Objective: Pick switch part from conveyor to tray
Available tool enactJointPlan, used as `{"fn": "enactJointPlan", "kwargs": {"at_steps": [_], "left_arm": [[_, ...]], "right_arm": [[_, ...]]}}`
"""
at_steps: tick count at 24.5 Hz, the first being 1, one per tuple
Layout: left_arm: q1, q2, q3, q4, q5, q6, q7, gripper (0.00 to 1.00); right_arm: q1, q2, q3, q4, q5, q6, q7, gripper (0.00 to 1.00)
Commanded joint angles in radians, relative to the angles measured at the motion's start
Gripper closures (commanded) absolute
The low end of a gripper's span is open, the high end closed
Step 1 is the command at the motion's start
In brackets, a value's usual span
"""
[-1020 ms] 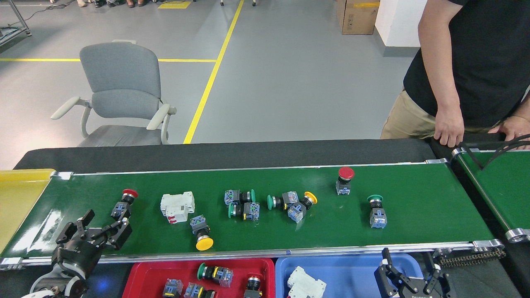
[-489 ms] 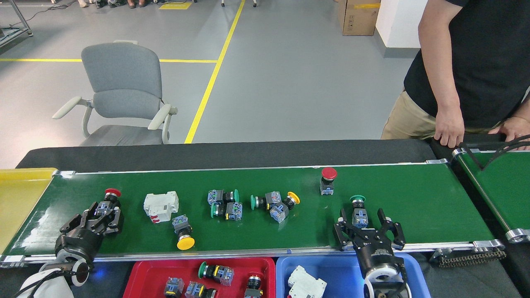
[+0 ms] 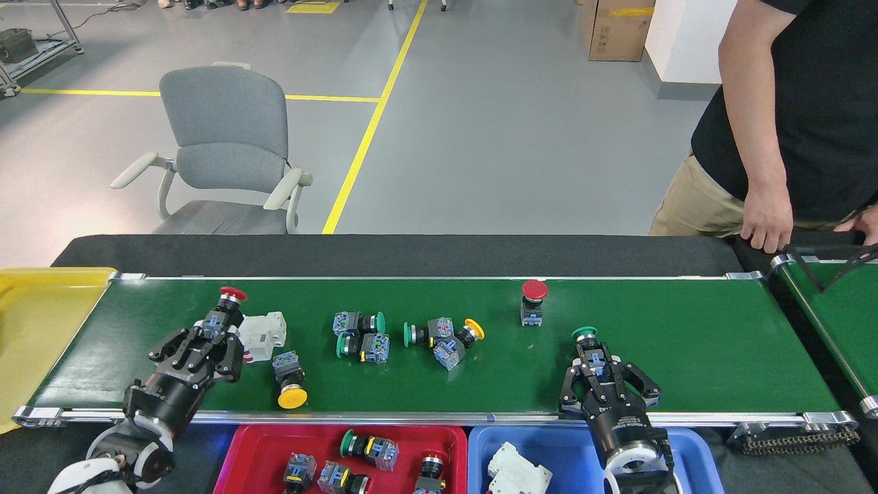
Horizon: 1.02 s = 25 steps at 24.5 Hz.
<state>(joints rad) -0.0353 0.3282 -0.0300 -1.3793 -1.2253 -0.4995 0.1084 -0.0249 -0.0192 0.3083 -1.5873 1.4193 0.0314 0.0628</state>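
Both arms reach over the conveyor (image 3: 686, 329) from its near rail: the left gripper (image 3: 209, 339) has its fingers around the red-capped push-button switch (image 3: 226, 310), and the right gripper (image 3: 603, 367) brackets the green-capped switch (image 3: 591, 350); whether the right grip is firm cannot be told. A white circuit breaker (image 3: 264, 334) lies behind the left target, which is already lifted clear. The red tray (image 3: 240, 453) waits below the rail, already holding switches.
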Motion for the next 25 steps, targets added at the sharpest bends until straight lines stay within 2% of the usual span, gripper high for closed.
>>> {"fn": "enactJointPlan", "kwargs": {"at_steps": [1,2,3,4,5,6,7,12,14,17,19,20,21,25], "left_arm": [[0.092,0.002,0.004,-0.113,-0.002,-0.090,-0.029,0.81],[0.146,0.000,0.010,-0.175,-0.002,-0.123,-0.053,0.70],[0.181,-0.001,0.010,-0.213,-0.002,-0.139,-0.070,0.61],[0.215,-0.001,0.010,-0.256,-0.002,-0.143,-0.090,0.50],[0.245,-0.009,0.010,-0.297,-0.002,-0.140,-0.107,0.28],[0.256,-0.017,0.010,-0.319,-0.003,-0.140,-0.110,0.11],[0.265,-0.029,0.012,-0.339,-0.002,-0.137,-0.110,0.00],[0.270,-0.040,0.035,-0.353,-0.003,-0.134,-0.110,0.00],[0.281,-0.041,0.074,-0.351,-0.003,-0.093,-0.110,0.00],[0.310,-0.044,0.131,-0.346,-0.003,0.142,-0.110,0.00],[0.311,-0.041,0.153,-0.340,-0.003,0.329,-0.110,0.00],[0.313,-0.040,0.157,-0.337,-0.003,0.375,-0.110,0.00],[0.318,-0.038,0.165,-0.336,-0.003,0.381,-0.110,0.00],[0.324,-0.032,0.176,-0.331,-0.003,0.354,-0.110,0.00]], "right_arm": [[0.014,-0.005,0.055,-0.074,0.001,-0.154,-0.012,0.91],[0.029,-0.004,0.086,-0.102,0.001,-0.232,-0.017,0.80],[0.037,-0.004,0.104,-0.112,0.003,-0.275,-0.021,0.53],[0.043,0.007,0.123,-0.114,0.004,-0.315,-0.027,0.03],[0.045,0.012,0.155,-0.112,0.004,-0.346,-0.032,0.00],[0.045,0.010,0.179,-0.111,0.004,-0.358,-0.034,0.00],[0.045,0.007,0.203,-0.111,0.004,-0.361,-0.034,0.00],[0.057,0.021,0.203,-0.112,-0.002,-0.354,-0.035,0.00],[0.060,0.021,0.146,-0.125,-0.008,-0.354,-0.044,0.00],[0.095,0.025,-0.063,-0.152,-0.037,-0.352,-0.092,0.00],[0.160,0.068,-0.253,-0.158,-0.068,-0.352,-0.100,0.00],[0.184,0.093,-0.347,-0.158,-0.072,-0.352,-0.101,0.00],[0.211,0.111,-0.452,-0.158,-0.072,-0.352,-0.101,0.00],[0.303,0.119,-0.707,-0.148,-0.074,-0.352,-0.127,0.00]]}}
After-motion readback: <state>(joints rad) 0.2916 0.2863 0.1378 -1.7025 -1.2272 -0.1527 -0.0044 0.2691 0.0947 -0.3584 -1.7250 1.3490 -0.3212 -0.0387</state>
